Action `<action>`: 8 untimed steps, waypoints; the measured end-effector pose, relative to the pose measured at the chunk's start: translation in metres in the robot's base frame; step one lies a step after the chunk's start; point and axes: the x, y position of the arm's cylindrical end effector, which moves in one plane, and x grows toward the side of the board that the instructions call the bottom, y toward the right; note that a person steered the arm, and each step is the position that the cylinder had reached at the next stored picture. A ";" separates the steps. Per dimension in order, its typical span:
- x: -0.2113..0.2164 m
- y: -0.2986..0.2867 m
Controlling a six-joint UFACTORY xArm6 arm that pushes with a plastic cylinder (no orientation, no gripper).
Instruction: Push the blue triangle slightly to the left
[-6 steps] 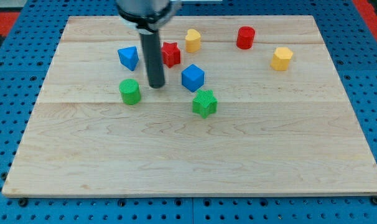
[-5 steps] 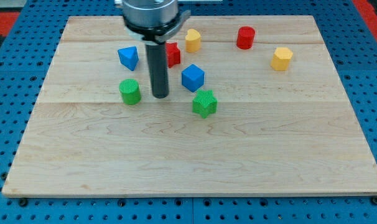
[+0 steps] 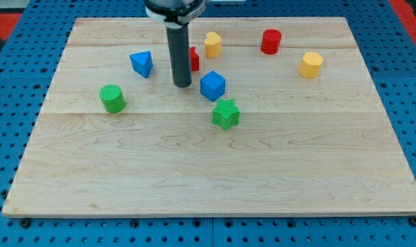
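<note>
The blue triangle (image 3: pixel 142 63) lies on the wooden board (image 3: pixel 215 171) at the upper left. My tip (image 3: pixel 182 85) rests on the board to the right of it and a little lower, a clear gap apart. The rod stands in front of a red block (image 3: pixel 193 59) and hides most of it. A blue cube (image 3: pixel 213 85) sits just to the right of my tip.
A green cylinder (image 3: pixel 112 98) lies left of my tip, below the triangle. A green star-shaped block (image 3: pixel 226 113) sits below the blue cube. A yellow block (image 3: pixel 213 44), a red cylinder (image 3: pixel 270 41) and another yellow block (image 3: pixel 310 64) lie along the top right.
The green cylinder now lies further left than in the earlier frames. My tip has moved up the view and slightly right, away from where the cylinder was.
</note>
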 end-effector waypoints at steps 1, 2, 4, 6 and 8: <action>-0.025 -0.056; -0.028 -0.098; -0.028 -0.105; -0.028 -0.105; -0.028 -0.100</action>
